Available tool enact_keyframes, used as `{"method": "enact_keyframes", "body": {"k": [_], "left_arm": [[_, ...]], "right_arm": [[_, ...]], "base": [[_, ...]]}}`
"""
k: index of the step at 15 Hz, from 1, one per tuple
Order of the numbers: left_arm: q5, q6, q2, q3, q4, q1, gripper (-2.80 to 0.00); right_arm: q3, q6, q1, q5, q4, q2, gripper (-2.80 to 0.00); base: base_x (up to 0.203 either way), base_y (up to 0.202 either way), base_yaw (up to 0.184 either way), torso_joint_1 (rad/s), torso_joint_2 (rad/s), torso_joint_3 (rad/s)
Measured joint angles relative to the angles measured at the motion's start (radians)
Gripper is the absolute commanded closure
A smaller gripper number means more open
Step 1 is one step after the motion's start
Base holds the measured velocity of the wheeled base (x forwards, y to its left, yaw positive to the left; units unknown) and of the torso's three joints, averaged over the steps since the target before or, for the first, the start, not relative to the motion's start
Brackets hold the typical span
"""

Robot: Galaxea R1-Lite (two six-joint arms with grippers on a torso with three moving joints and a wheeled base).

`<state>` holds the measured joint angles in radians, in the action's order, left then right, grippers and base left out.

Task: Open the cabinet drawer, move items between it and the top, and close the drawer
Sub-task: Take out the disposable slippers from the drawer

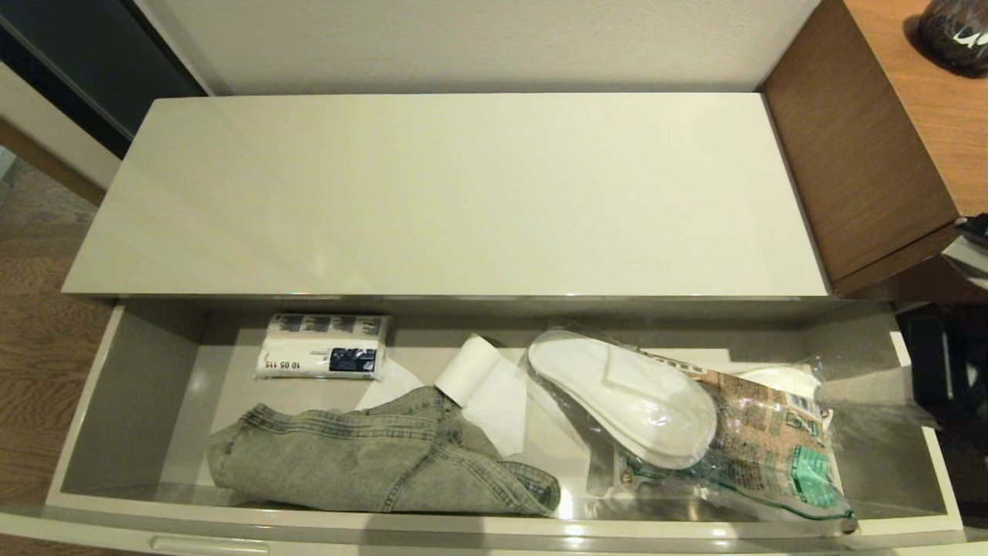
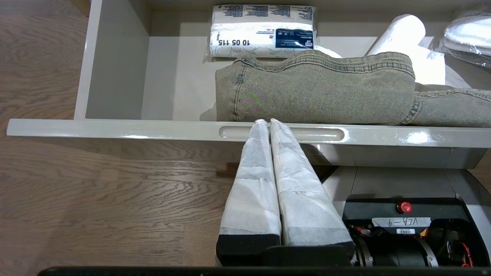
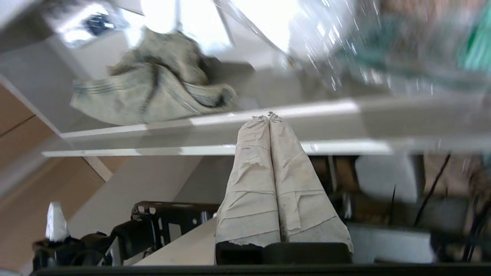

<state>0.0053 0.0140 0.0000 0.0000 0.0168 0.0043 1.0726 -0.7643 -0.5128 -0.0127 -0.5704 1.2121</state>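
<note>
Drawer (image 1: pixel 123 386) open: tissue pack (image 1: pixel 323 357) "10 05 115" at 10 o'clock, jeans (image 1: pixel 370 459) at 7, slippers (image 1: pixel 625 398) at 3. Both grippers, left (image 2: pixel 267 122) and right (image 3: pixel 269 116), jaws together, empty.

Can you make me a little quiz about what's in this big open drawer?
1. True or false: the cabinet drawer is open.
2. Which item lies nearest the drawer's front edge? A) jeans B) tissue pack C) paper roll
3. Fill in: the wrapped slippers rest partly on a brown-and-green ______.

Key:
1. True
2. A
3. packet
</note>
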Motion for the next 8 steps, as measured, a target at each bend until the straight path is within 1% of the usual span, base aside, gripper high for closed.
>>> {"method": "enact_keyframes", "body": {"k": [1, 3, 6, 8], "left_arm": [[0.0, -0.001, 0.0, 0.0, 0.0, 0.0, 0.0], [0.0, -0.001, 0.0, 0.0, 0.0, 0.0, 0.0], [0.0, -0.001, 0.0, 0.0, 0.0, 0.0, 0.0], [0.0, 0.0, 0.0, 0.0, 0.0, 0.0, 0.0]], "right_arm": [[0.026, 0.016, 0.001, 0.016, 0.0, 0.0, 0.0], [0.047, 0.055, 0.001, 0.073, 0.003, 0.014, 0.0], [0.055, 0.104, 0.001, 0.088, 0.004, 0.062, 0.0], [0.053, 0.125, 0.001, 0.108, 0.03, 0.117, 0.0]], "base": [[0.0, 0.0, 0.0, 0.0, 0.0, 0.0], [0.0, 0.0, 0.0, 0.0, 0.0, 0.0], [0.0, 0.0, 0.0, 0.0, 0.0, 0.0], [0.0, 0.0, 0.0, 0.0, 0.0, 0.0]]}}
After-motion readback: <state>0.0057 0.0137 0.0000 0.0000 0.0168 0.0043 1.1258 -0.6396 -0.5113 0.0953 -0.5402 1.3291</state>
